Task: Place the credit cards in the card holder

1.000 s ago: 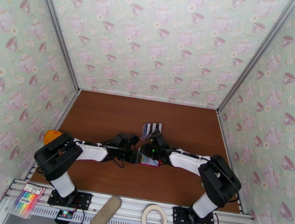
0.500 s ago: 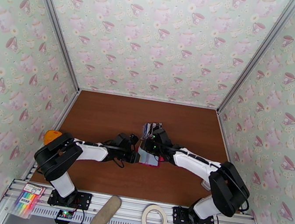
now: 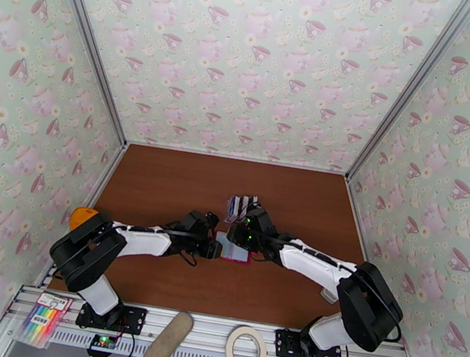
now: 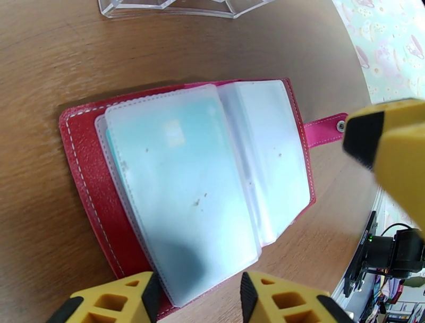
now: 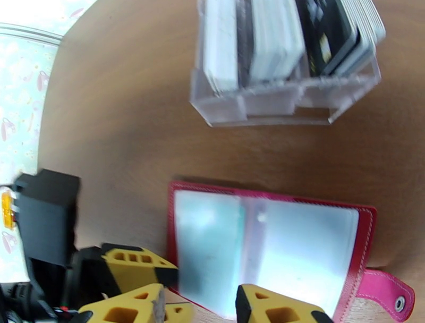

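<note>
Pin the card holder point(image 4: 85, 175) flat.
Your left pincer point(image 4: 196, 297) and right pincer point(image 5: 201, 298) stand half-wide, empty; approach the credit cards point(image 5: 276, 37) at twelve o'clock squarely.

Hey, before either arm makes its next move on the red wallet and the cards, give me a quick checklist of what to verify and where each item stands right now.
1. Card holder lying open on the table: ok.
2. Free sleeve on its snap-tab side: ok, it looks empty. A teal card shows inside the sleeve beside it.
3. Right gripper carrying a card: not ok, its jaws stand apart with no card.
4. Cards available in the clear stand: ok.
5. Left gripper steadying the holder: cannot tell. Its jaws are open around the near corner, and contact is unclear.
</note>
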Available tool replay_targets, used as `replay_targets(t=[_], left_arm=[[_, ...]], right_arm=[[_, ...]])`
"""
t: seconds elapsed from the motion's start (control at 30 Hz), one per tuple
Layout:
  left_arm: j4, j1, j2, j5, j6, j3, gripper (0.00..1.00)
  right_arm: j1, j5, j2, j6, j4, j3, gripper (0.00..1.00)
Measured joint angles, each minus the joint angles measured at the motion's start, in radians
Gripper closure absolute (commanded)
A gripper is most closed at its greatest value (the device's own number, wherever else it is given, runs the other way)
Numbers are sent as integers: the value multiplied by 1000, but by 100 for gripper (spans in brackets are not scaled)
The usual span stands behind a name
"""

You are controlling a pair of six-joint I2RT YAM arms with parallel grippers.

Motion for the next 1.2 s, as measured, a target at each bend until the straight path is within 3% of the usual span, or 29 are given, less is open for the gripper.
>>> replay_targets(t=[0.63,1.0,1.2], left_arm=[[-171,0,-54,-37,38,67,46],[-213,32,-58,-64,50,174,46],[-217,66,-13,-76,48,284,46]], right_arm=[[-13,61,-11,-49,-60,26,53],[-35,159,-23,-118,-180,128,51],[-66,196,-23,-168,-236,202,39]])
